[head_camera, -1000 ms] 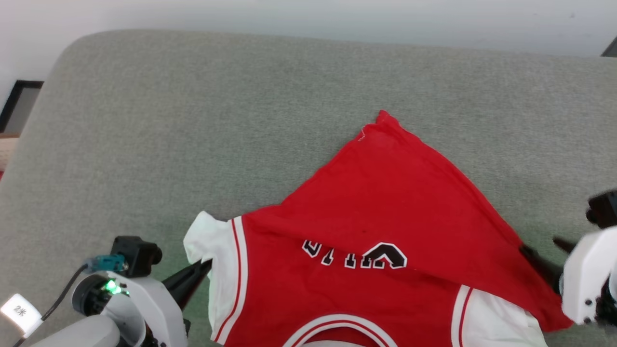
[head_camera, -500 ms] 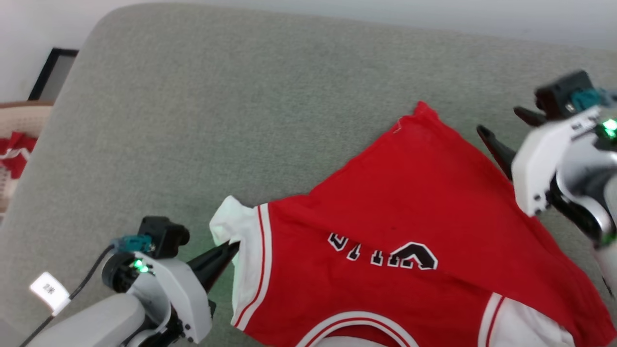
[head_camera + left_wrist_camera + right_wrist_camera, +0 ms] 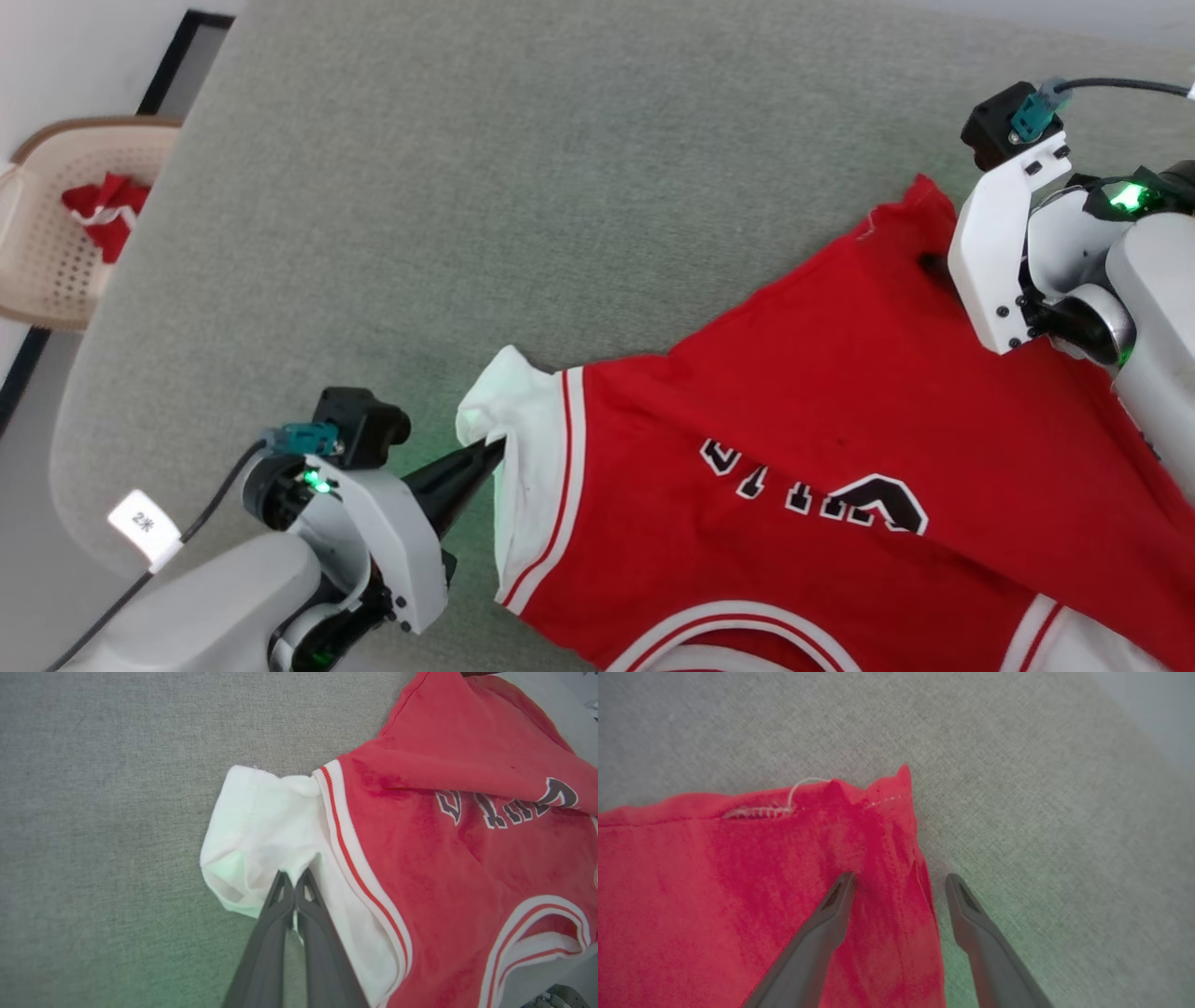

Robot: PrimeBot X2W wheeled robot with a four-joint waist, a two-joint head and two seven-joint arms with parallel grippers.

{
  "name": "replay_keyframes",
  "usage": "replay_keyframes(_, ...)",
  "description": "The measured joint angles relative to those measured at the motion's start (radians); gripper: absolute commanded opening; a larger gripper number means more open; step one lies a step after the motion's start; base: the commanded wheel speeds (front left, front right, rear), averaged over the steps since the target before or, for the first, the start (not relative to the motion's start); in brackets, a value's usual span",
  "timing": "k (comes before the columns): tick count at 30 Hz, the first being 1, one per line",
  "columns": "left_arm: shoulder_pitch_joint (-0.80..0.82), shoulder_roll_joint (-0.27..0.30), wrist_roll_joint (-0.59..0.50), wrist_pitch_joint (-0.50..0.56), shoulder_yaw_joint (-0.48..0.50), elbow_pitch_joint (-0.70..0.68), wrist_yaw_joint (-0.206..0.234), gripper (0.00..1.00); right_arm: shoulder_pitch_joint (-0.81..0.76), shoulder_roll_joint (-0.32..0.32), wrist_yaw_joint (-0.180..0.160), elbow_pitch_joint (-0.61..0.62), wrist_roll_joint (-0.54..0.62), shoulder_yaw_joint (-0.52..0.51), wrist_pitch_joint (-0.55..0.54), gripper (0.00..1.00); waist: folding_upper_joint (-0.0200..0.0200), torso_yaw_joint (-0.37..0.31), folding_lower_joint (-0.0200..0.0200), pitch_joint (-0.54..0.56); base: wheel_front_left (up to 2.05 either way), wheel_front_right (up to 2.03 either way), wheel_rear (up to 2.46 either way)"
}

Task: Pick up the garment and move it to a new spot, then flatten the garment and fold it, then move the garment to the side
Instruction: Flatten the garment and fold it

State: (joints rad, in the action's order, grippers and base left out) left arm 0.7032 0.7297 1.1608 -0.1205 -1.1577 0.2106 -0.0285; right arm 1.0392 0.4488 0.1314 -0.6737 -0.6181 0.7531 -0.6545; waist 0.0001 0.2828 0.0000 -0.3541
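On the grey padded surface point(image 3: 467, 187) the right claw point(image 3: 900, 879) has come to the corner of the garment point(image 3: 794, 401), open astride its edge, the left claw point(image 3: 293, 877) still pinching the sleeve point(image 3: 257, 821), seemingly ready for flattening.

Setting: looks like a home, a living or laundry area. Evidence: large grey-green upholstered cushion point(image 3: 560, 187) with a rounded corner, and the garment point(image 3: 794, 401) lying on it. Beige perforated basket point(image 3: 42, 252) off the cushion's left edge holds a small red cloth point(image 3: 103, 210). Pale wall point(image 3: 75, 65) beyond the cushion's far-left corner.
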Motion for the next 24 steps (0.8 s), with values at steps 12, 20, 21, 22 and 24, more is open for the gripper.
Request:
replay_keyframes(12, 0.017, -0.037, 0.0, 0.003, -0.007, 0.064, -0.032, 0.0, 0.101, -0.005, 0.0, -0.135, -0.172, 0.155, -0.114, 0.0, 0.0, 0.045, 0.0, -0.017, 0.0, 0.0, 0.0)
replay_keyframes(20, 0.053, 0.018, 0.003, 0.071, -0.009, 0.057, -0.027, 0.0, 0.108, 0.027, 0.0, -0.131, -0.21, 0.223, -0.034, 0.0, 0.0, 0.011, 0.0, 0.03, 0.0, 0.0, 0.0)
replay_keyframes(21, 0.061, 0.029, 0.013, 0.085, -0.003, 0.053, -0.023, 0.0, 0.11, 0.035, 0.0, -0.128, -0.211, 0.226, -0.014, 0.0, 0.0, 0.005, 0.0, 0.038, 0.0, 0.0, 0.0)
replay_keyframes(22, 0.071, 0.037, 0.023, 0.1, 0.004, 0.049, -0.018, 0.0, 0.116, 0.043, 0.0, -0.125, -0.211, 0.229, 0.011, 0.0, 0.0, -0.001, 0.0, 0.047, 0.0, 0.0, 0.0)
replay_keyframes(24, 0.098, 0.058, 0.031, 0.137, 0.014, 0.042, -0.003, 0.0, 0.133, 0.055, 0.0, -0.123, -0.208, 0.226, 0.063, 0.0, 0.0, -0.012, 0.0, 0.066, 0.0, 0.0, 0.0)
